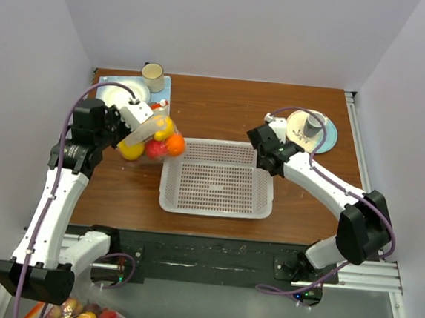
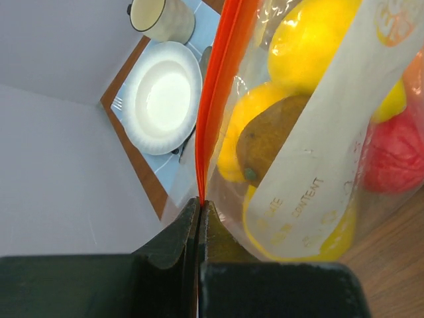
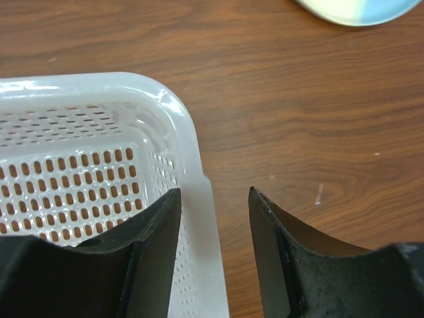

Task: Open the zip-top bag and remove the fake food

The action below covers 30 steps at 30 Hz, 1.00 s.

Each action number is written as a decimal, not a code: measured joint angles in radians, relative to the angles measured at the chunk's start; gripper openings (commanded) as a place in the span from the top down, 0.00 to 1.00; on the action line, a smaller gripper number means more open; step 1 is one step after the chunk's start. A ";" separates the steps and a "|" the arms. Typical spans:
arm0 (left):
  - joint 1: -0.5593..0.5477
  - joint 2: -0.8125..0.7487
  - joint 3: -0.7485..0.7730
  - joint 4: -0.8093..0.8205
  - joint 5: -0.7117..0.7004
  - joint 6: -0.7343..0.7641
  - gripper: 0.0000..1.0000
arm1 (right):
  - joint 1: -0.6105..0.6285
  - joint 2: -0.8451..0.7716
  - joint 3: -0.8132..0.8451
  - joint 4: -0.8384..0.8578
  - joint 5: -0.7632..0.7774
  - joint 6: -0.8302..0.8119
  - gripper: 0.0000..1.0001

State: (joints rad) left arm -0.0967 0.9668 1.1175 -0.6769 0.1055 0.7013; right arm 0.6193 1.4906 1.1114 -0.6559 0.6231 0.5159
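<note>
Top external view: clear crinkly zip-top bag (image 1: 148,132) with an orange-red zip strip (image 2: 215,99) is just beside the far-left corner of the white perforated plastic basket (image 1: 215,210) on the wooden worktop (image 1: 224,108). Glossy yellow, orange and red fake food (image 1: 175,144) is inside the bag. Left claw (image 2: 200,204) is pinched fully closed on the zip strip. Right claw (image 3: 213,192) is at the basket's far-right corner, jaws partly apart, straddling the rim, gripping nothing.

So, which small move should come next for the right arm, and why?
Probably move the right gripper left toward the zip-top bag. The left gripper pinches its orange zip strip, the fake food is inside, and the right jaws stand open over the rim of the white basket.
</note>
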 measured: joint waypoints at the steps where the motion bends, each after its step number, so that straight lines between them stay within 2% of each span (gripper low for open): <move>1: 0.000 0.002 -0.003 0.002 -0.006 0.000 1.00 | -0.018 0.000 0.000 -0.002 0.004 -0.005 0.50; 7: 0.004 0.022 -0.003 0.013 -0.030 0.000 1.00 | -0.097 -0.022 -0.001 -0.002 0.024 -0.039 0.44; 13: 0.005 0.052 0.014 0.031 -0.054 0.000 1.00 | -0.092 -0.010 -0.001 -0.015 0.041 -0.037 0.37; 20: 0.017 0.105 0.135 0.032 -0.104 0.037 1.00 | -0.090 0.015 -0.001 -0.027 0.049 -0.032 0.31; 25: 0.026 0.111 0.201 0.024 -0.108 0.043 1.00 | -0.090 0.015 -0.001 -0.037 0.068 -0.021 0.20; 30: 0.029 0.087 0.165 -0.002 -0.081 0.022 1.00 | -0.090 -0.008 0.003 -0.047 0.074 -0.016 0.19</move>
State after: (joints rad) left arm -0.0681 1.0534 1.2827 -0.6792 0.0246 0.7235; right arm 0.5297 1.4830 1.1145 -0.7025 0.6968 0.5003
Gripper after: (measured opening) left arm 0.019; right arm 0.804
